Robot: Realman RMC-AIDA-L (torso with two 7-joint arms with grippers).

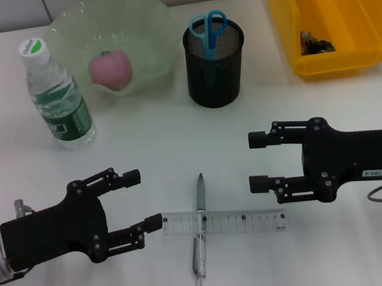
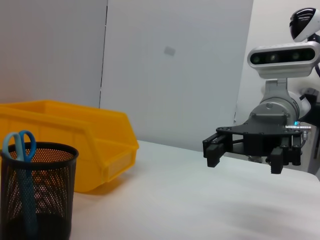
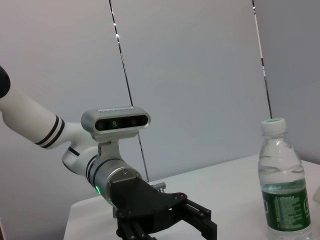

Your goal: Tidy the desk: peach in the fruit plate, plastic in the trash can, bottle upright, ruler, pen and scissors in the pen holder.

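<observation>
A clear ruler (image 1: 224, 220) lies flat at the table's front middle, with a silver pen (image 1: 200, 232) lying across it. My left gripper (image 1: 145, 200) is open just left of the ruler's end; it also shows in the right wrist view (image 3: 200, 225). My right gripper (image 1: 257, 162) is open to the right of the pen; it also shows in the left wrist view (image 2: 214, 150). Blue scissors (image 1: 209, 30) stand in the black mesh pen holder (image 1: 215, 66). A pink peach (image 1: 110, 70) lies in the green glass fruit plate (image 1: 140, 23). The water bottle (image 1: 56, 94) stands upright.
A yellow bin (image 1: 332, 11) at the back right holds dark scraps (image 1: 315, 43). The pen holder (image 2: 35, 190) and yellow bin (image 2: 80, 145) also show in the left wrist view, and the bottle (image 3: 282, 185) in the right wrist view.
</observation>
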